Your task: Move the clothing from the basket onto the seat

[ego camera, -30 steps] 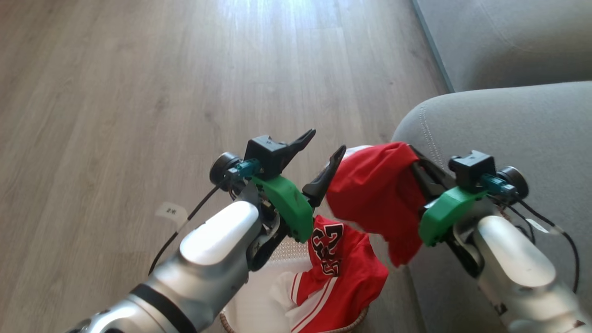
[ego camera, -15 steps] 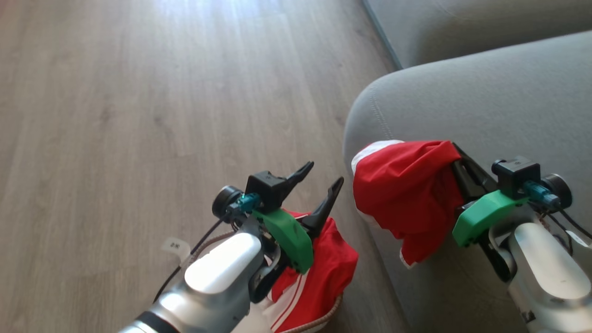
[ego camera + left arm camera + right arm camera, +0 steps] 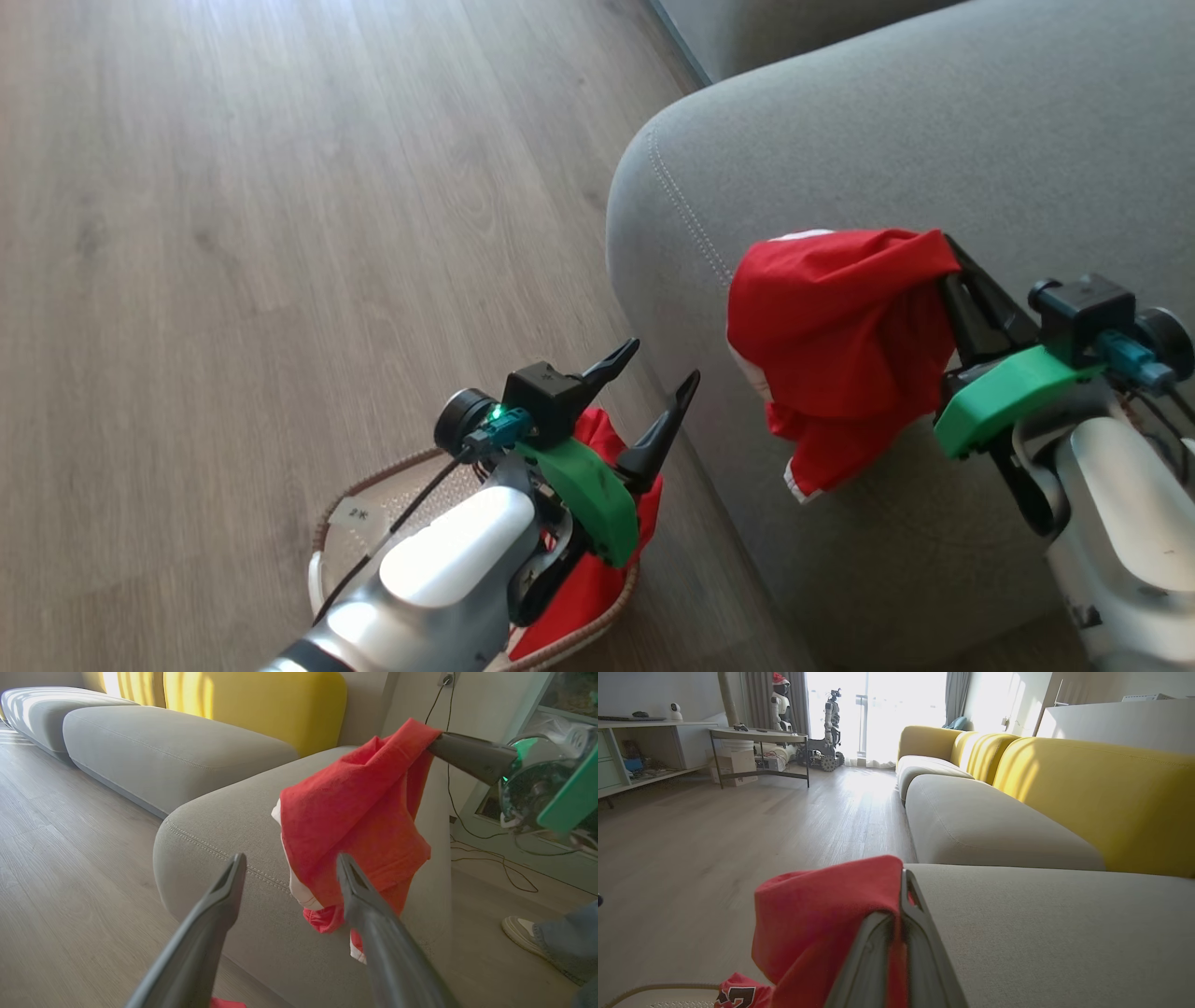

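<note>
- The left hand [image 3: 665, 362] hovers over the laundry basket [image 3: 373, 469], fingers spread and holding nothing. It is best kept there, clear of the swing and ready for the numbered red jersey [image 3: 738, 995] lying inside.
- The right hand [image 3: 948, 254] is clamped on a bunched edge of the plain red garment [image 3: 831, 327], which dangles at the rounded front corner of the grey sofa [image 3: 887, 121].
- Carry it inward past the stitched seam [image 3: 686, 210], lower until the cloth pools on the flat cushion, then let go. Released at the corner, it would likely slide to the floor [image 3: 233, 187].
</note>
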Motion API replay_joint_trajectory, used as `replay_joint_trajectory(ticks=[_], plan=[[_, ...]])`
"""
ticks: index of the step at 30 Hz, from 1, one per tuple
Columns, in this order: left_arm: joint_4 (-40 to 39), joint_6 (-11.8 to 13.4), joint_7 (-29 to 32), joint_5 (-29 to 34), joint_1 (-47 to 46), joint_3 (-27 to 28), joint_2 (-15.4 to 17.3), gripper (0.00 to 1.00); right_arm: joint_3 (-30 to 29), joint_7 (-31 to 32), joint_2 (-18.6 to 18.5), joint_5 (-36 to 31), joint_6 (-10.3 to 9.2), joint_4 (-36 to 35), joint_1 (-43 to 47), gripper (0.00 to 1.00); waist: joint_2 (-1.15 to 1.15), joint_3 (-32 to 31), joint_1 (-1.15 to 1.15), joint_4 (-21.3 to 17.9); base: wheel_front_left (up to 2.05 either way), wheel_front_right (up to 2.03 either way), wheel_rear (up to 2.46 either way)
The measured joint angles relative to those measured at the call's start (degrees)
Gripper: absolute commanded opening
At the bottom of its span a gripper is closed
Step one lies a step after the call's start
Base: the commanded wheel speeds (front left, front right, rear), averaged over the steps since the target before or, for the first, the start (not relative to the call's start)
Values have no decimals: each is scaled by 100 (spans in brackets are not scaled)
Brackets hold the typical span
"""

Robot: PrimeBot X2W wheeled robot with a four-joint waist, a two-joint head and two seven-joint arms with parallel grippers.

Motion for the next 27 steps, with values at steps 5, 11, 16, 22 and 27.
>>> replay_joint_trajectory(ticks=[5, 11, 16, 22, 27], plan=[[-60, 23, -1, 70, -16, -1, -1, 100, -278, 127, 56, -66, 0, -208, -1, 0, 0, 197, 0, -26, 0, 0, 0], [-73, 32, -1, 165, -113, -48, 0, 100, -688, 280, 254, -300, 0, -234, -177, 0, 0, 433, 0, 116, 0, 0, 0], [-174, 86, -7, 166, -257, -15, 2, 100, -965, 438, 280, -575, 0, -67, -1019, 0, 0, 647, 0, 281, 0, 0, 0], [-355, 176, -8, 321, -281, -19, 34, 100, -1225, 471, 242, -872, 0, 383, -2264, 0, 0, 1005, 0, 486, 0, 0, 0], [-650, 287, 1, 465, -580, -36, 110, 100, -1491, 469, 114, -1206, 0, 803, -3059, 0, 0, 1393, 0, 670, 0, 0, 0]])
